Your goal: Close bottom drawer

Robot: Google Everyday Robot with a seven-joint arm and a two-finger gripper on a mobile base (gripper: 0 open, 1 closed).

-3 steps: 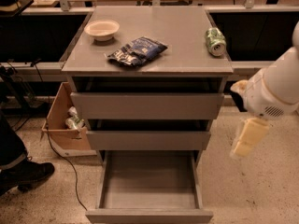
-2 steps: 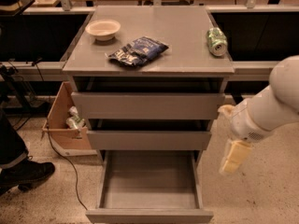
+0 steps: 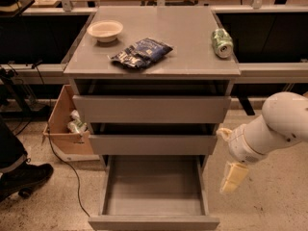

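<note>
While the bottom drawer (image 3: 154, 189) sits pulled way out past the desk's front edge, its shallow grey tray showing a smooth bare floor and a slim flat front, the gripper (image 3: 233, 177) hangs off the desk's right edge. It's low down near the drawer's right wall but apart from it. It's a cream, blocky thing on a fat, smooth white arm (image 3: 274, 126). Honestly can't tell how far open it is, and I can't see anything held in it.

Above are the middle drawer (image 3: 153, 144) and taller top drawer (image 3: 151, 109), both plain matte grey slabs.

On the flat grey top there's a shallow round pale bowl (image 3: 105, 31) near the back left corner. A crinkly dark bag (image 3: 141, 53) lies left of centre, and a green can (image 3: 222, 42) lies on its side by the right edge.
</note>
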